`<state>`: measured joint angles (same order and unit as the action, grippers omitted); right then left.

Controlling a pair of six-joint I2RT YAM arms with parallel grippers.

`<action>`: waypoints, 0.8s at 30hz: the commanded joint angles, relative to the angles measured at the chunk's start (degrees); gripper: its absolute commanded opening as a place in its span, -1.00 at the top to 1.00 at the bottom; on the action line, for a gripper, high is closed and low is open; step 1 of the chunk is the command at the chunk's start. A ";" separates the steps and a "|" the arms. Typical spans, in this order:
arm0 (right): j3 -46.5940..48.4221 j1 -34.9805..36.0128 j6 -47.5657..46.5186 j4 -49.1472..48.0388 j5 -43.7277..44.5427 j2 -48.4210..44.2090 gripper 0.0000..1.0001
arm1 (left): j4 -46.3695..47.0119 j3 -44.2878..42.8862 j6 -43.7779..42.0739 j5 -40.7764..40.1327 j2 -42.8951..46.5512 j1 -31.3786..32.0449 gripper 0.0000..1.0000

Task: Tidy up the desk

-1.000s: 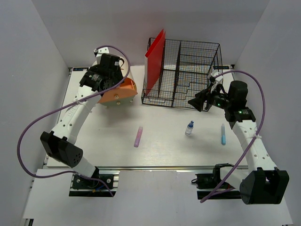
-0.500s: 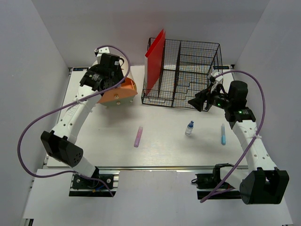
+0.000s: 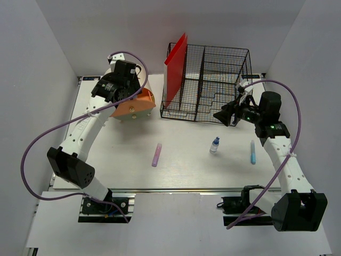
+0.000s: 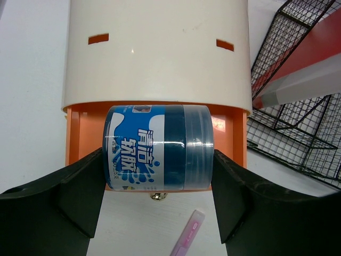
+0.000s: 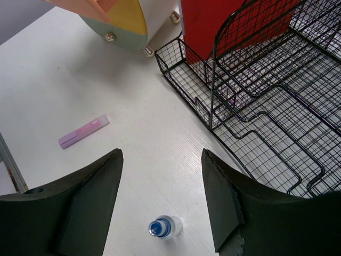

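The left hand [image 4: 159,173] pinches a blue-and-white labelled cylinder [image 4: 158,148], with the orange drawer [image 4: 80,133] of a cream rounded box [image 4: 160,53] just beyond it. The right hand [image 5: 161,160] hangs spread above the large flat white worktop [image 5: 133,149], a small blue-capped clear bottle [image 5: 164,228] near its fingertips

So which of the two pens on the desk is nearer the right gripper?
The light blue pen, right of the small bottle; the pink pen lies further left.

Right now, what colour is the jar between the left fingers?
Blue and white jar with a darker blue end; left wrist view shows it best.
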<state>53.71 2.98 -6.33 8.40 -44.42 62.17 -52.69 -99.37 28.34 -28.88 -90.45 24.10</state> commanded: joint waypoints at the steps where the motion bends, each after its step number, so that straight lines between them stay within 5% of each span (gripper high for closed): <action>1: -0.10 -0.35 0.35 -2.34 -1.45 -1.00 -0.33 | 1.97 -1.88 0.23 -0.47 1.60 -0.28 -0.41; 16: -0.10 -0.61 0.35 -2.51 -1.54 -1.09 -0.33 | 1.62 -1.88 0.31 -1.26 1.33 -0.28 -0.87; 22: -0.19 -0.52 0.26 -2.43 -1.54 -1.00 -0.33 | 1.62 -2.58 0.14 -1.53 1.42 -0.28 -0.79; 24: -0.19 -0.70 0.26 -2.43 -1.54 -1.00 -0.33 | 1.62 -3.28 -0.12 -1.61 1.60 -0.28 -0.49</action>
<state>53.69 2.63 -6.33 8.38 -45.17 62.17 -51.90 -99.68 28.60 -29.39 -90.45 24.10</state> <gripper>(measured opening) 0.666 0.779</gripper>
